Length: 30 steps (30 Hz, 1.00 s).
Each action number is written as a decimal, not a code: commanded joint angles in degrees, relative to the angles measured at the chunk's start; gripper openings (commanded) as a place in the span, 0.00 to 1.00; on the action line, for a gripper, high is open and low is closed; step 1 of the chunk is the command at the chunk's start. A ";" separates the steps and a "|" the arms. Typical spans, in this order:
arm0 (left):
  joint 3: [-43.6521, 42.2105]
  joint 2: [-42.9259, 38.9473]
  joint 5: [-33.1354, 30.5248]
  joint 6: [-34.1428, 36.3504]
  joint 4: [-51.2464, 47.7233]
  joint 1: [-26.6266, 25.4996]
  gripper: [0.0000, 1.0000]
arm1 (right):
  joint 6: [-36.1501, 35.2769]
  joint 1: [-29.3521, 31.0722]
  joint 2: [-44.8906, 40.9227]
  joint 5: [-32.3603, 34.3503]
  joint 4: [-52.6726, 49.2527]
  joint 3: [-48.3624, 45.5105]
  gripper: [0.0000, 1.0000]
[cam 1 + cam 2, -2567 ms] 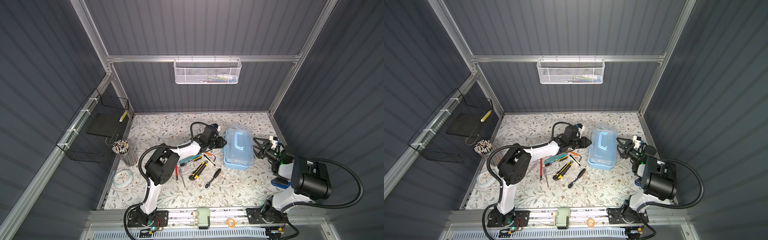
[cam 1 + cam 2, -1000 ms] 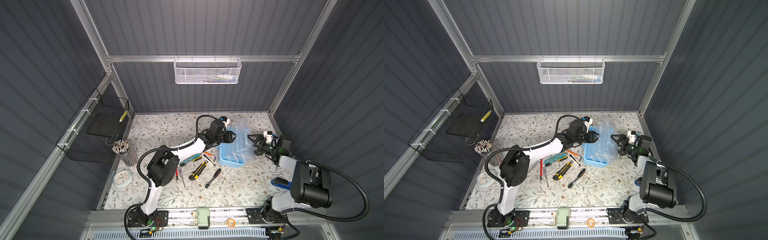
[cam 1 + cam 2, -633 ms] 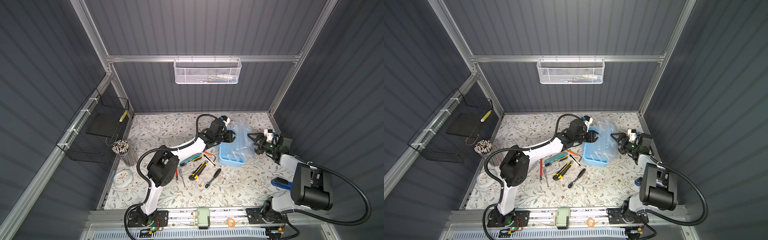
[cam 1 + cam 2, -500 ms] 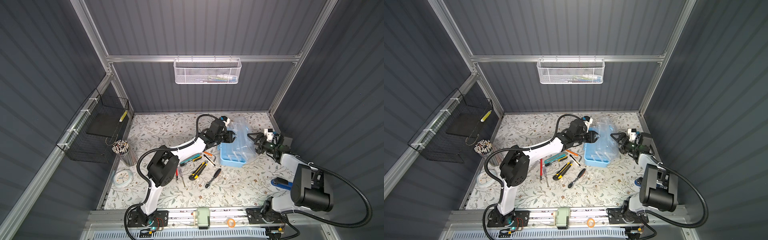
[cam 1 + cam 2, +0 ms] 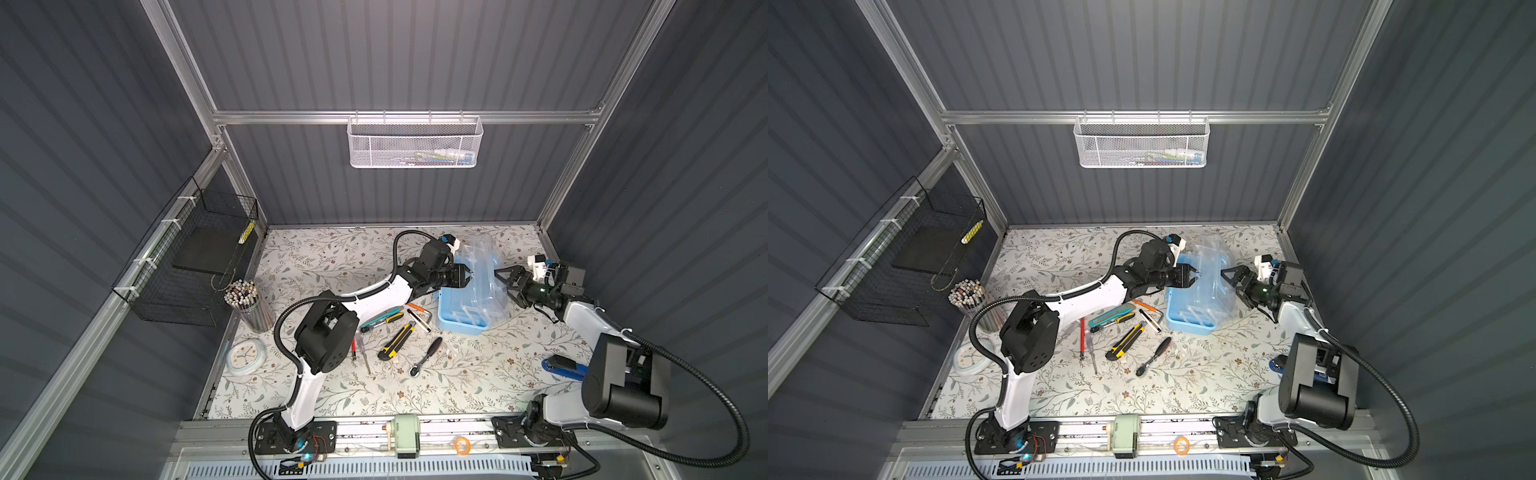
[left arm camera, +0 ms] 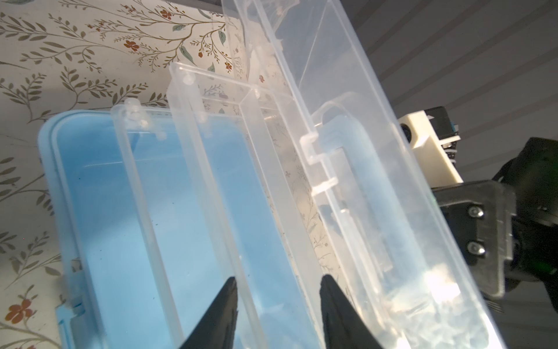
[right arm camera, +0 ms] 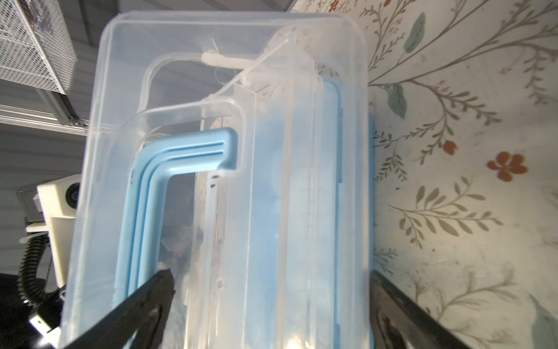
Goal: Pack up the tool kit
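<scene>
The light-blue box (image 5: 459,326) stands open on the flowered tabletop (image 5: 332,266). Its clear lid (image 5: 482,266) is tipped up steeply along the box's right edge in both top views. The blue arched handle (image 7: 181,151) lies on the lid's outer face. In the left wrist view a clear inner tray (image 6: 211,181) rises out of the box's blue bottom.

The left gripper (image 5: 468,276) reaches over the box from its left. Its jaws are apart and sit on either side of the tray's wall without visibly pinching it. The right gripper (image 5: 503,282) sits just right of the box at the lid's outer face with its jaws spread wide. One fingertip (image 7: 160,287) is by the handle, but contact cannot be told.

Left of the box and near it lie these tools:
- hex key (image 5: 419,320)
- orange screwdriver (image 5: 415,308)
- teal knife (image 5: 380,320)
- yellow-black knife (image 5: 397,341)
- ratchet (image 5: 426,356)
- red screwdriver (image 5: 354,347)

Any lettering on them is too small to read.

Well left of the box are a pencil cup (image 5: 249,303) and a clock (image 5: 246,355). The numerals on the clock cannot be made out.
</scene>
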 commanded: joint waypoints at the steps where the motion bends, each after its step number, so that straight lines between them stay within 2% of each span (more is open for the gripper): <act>1: 0.56 -0.74 2.98 1.36 4.20 -1.41 0.47 | -4.78 0.61 -1.56 4.02 -6.41 2.18 0.99; 9: 0.47 -0.63 3.50 1.15 4.82 -1.39 0.48 | -6.53 0.39 -3.12 9.86 -11.37 4.51 0.99; 30: 1.30 1.16 4.13 0.81 5.41 -1.41 0.52 | -4.01 -0.51 -10.23 4.60 -12.20 6.36 0.99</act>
